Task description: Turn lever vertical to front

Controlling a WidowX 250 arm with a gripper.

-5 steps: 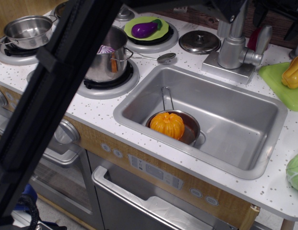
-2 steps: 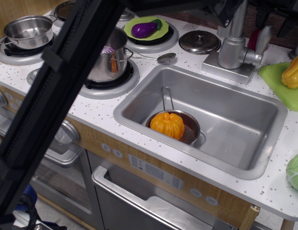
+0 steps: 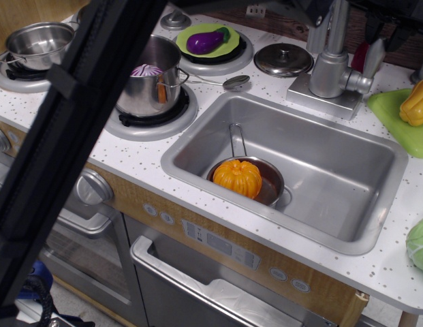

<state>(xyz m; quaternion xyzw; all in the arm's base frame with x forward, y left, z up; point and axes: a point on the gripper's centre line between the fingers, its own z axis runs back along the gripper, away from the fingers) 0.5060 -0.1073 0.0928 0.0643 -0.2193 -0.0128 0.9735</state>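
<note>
The hand [image 3: 383, 24] shows only as dark fingers at the top edge, standing on either side of the lever's [image 3: 373, 58] upper end; whether they are clenched on it cannot be told. The lever stands upright beside the faucet [image 3: 332, 58], joined to its right side. Below lies the sink [image 3: 334, 170], holding a small pan [image 3: 269, 187] with an orange pumpkin [image 3: 237, 177].

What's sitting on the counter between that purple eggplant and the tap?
In the only camera view, a round silver pot lid with a small knob lies on the speckled counter between the eggplant on its green plate and the faucet.
</note>
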